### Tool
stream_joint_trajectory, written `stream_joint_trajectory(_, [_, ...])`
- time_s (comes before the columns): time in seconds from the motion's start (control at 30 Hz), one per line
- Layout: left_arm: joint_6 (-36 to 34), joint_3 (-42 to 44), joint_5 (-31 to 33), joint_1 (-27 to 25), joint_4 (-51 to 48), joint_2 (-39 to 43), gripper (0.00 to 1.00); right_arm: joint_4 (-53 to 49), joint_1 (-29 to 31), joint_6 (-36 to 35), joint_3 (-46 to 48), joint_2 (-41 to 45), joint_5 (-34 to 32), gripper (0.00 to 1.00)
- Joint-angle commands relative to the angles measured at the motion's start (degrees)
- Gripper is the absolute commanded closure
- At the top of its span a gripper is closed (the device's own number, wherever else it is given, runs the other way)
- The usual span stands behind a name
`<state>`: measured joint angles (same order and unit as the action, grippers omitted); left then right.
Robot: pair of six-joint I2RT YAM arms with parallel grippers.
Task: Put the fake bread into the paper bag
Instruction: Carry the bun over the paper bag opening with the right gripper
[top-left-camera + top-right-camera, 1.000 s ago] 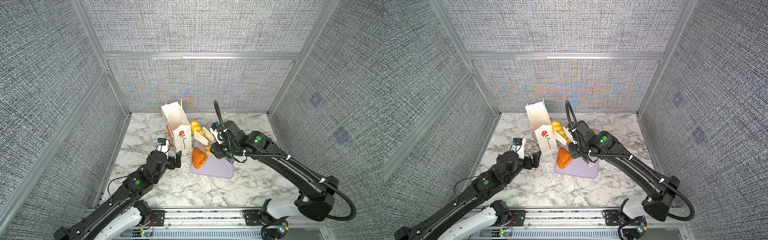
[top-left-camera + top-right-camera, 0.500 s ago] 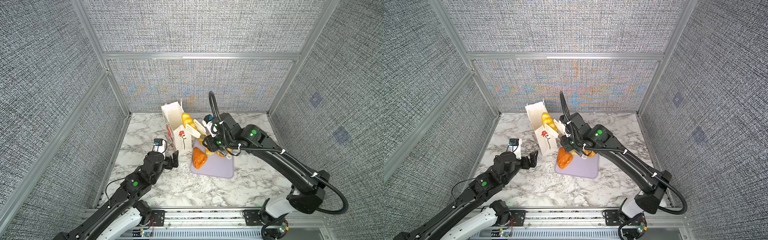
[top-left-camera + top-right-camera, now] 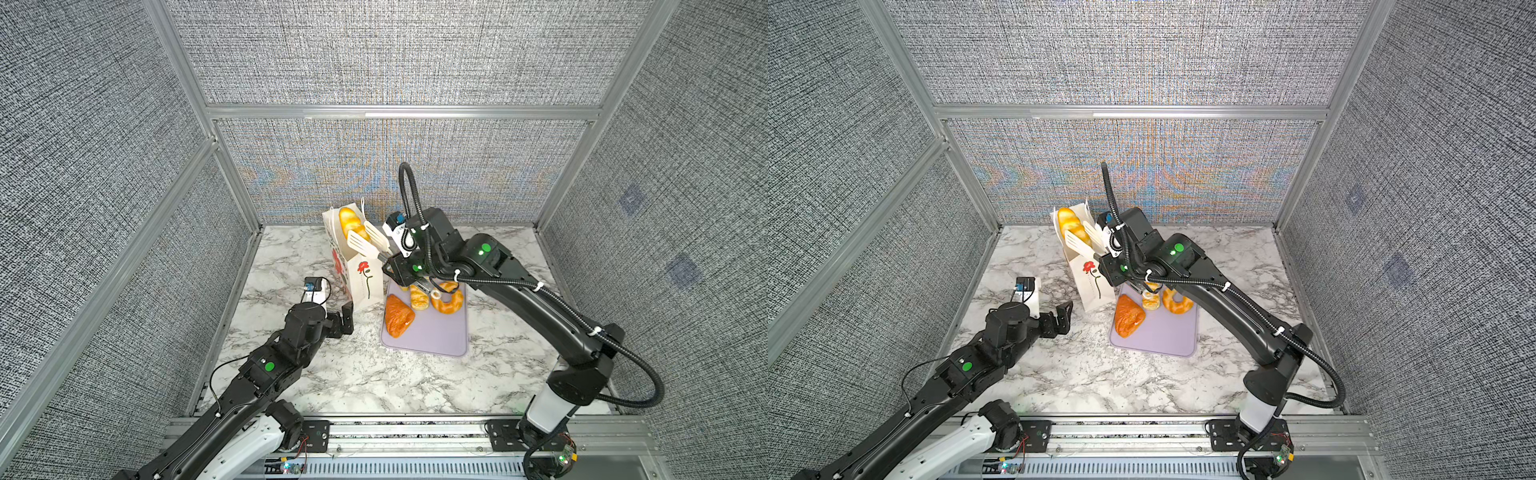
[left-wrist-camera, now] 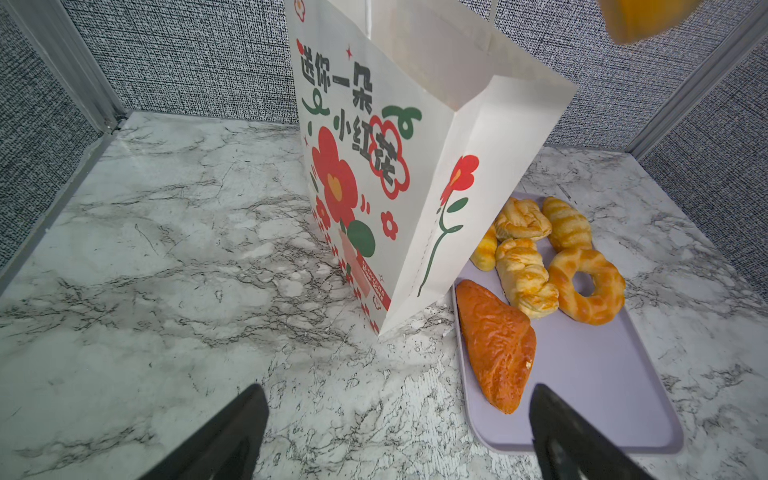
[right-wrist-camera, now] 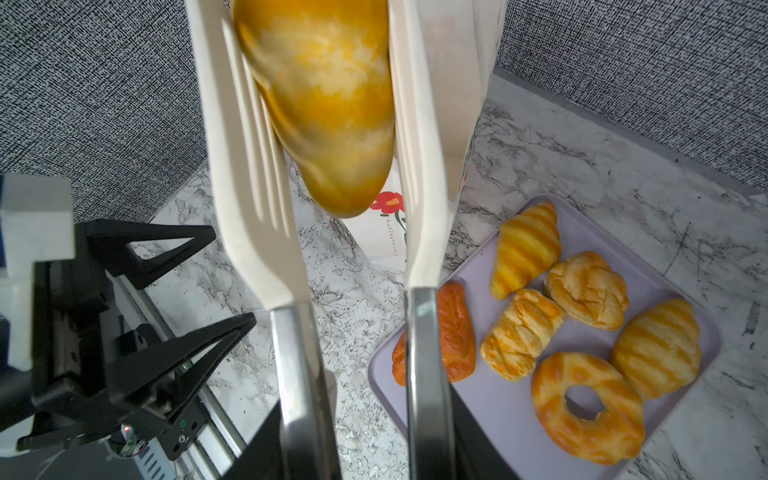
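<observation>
The white paper bag [image 3: 359, 276] [image 3: 1090, 284] [image 4: 374, 166] with a red flower stands upright left of the tray. My right gripper [image 3: 392, 259] [image 5: 365, 449] is shut on white tongs [image 3: 368, 243] [image 5: 249, 166]. The tongs clamp a golden fake bread loaf [image 3: 348, 220] [image 3: 1070, 224] [image 5: 324, 104] at the bag's open top. Several more fake bread pieces lie on the lilac tray [image 3: 436, 338] [image 4: 590, 374], among them an orange-brown triangular one [image 3: 398, 319] [image 4: 494, 340] and a ring [image 3: 449, 300] [image 4: 586, 286]. My left gripper [image 3: 347, 318] [image 4: 399, 432] hangs open and empty near the bag's base.
The tray's near right part is bare. Grey textured walls and aluminium posts close in the marble table [image 3: 374, 374] on three sides. The bag stands close to the back wall, and a metal rail runs along the front edge.
My right arm has lifted the tongs and loaf from above the tray up and left to the bag's mouth. My left gripper has drawn back a little from the bag.
</observation>
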<state>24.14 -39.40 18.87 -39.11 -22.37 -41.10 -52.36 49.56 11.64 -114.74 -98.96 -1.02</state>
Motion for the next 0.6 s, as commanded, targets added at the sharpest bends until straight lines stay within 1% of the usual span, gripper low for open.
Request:
stream_joint_trajectory(0.0, [-0.4,-0.2,-0.6,0.3,0.2,0.2,0.01,1.7,-0.1,-0.8,-2.2,-1.6,-0.6,0.55])
stream_joint_trajectory(0.27, [-0.2,0.1,-0.6,0.4,-0.8,1.3,0.01,1.6,-1.0,-0.2,-6.5,-5.7,-2.1,0.55])
stream_joint_trajectory(0.57, [0.1,0.3,-0.8,0.4,-0.8,1.3,0.01,1.2,-1.9,-0.4,-8.4,-8.4,-1.6,0.55])
